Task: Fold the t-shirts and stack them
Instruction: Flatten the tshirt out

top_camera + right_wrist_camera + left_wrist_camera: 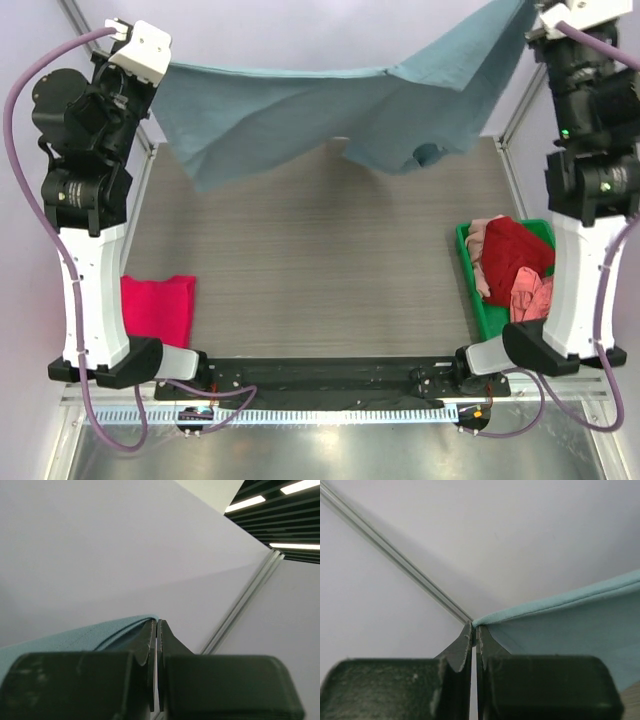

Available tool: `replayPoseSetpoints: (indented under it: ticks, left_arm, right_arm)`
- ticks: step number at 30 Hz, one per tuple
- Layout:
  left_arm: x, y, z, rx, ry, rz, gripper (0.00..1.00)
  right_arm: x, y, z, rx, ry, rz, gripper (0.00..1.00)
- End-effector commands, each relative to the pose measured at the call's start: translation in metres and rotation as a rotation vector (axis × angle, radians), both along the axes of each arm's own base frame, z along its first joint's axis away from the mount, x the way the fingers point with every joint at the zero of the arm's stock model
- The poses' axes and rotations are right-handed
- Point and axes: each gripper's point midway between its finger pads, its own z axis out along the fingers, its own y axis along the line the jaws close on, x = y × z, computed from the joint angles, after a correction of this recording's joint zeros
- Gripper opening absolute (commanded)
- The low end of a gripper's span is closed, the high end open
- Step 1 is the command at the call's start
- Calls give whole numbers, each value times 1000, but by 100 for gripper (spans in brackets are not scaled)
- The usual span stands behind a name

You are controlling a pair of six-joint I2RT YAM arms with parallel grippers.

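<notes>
My L gripper [474, 630] & R gripper [156, 626] both pinched on soft grey-blue t-shirt [300, 110]; top edge taut, cloth drooping.

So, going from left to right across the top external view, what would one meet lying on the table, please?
Folded magenta-pink cloth t-shirt → green plastic bin, holding a crumpled red t-shirt and a salmon-pink t-shirt.

Blue shirt [300, 105] over the table [320, 260], soft matt cloth, table grey wood-grain, perhaps laminate, green bin [468, 262] on it smooth plastic
</notes>
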Motion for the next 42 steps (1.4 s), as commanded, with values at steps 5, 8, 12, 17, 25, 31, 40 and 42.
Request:
replayPoseSetpoints:
  ticks: [5, 8, 12, 17, 25, 31, 40, 42]
  left_arm:
    - [-66, 11, 52, -15, -149, 13, 0]
    - [-77, 12, 70, 2, -199, 15, 0]
    - [-68, 12, 77, 38, -227, 27, 0]
    - [-21, 8, 38, 69, -114, 31, 0]
    - [77, -4, -144, 163, 299, 7, 0]
    - [129, -16, -299, 196, 629, -50, 0]
    - [217, -5, -420, 230, 813, 41, 0]
    - [239, -1, -439, 238, 828, 69, 0]
  right_arm:
    - [-104, -18, 50, 44, -185, -15, 1]
    - [-119, -23, 63, 26, -237, -44, 1]
    - [-121, -24, 84, -28, -335, -97, 1]
    - [-49, -16, 65, -88, -271, -128, 1]
    - [115, 15, -79, -215, 52, -75, 1]
    - [222, 33, -235, -233, 365, -20, 1]
    - [344, 40, -340, -298, 488, -75, 1]
    - [370, 41, -364, -311, 493, -93, 1]
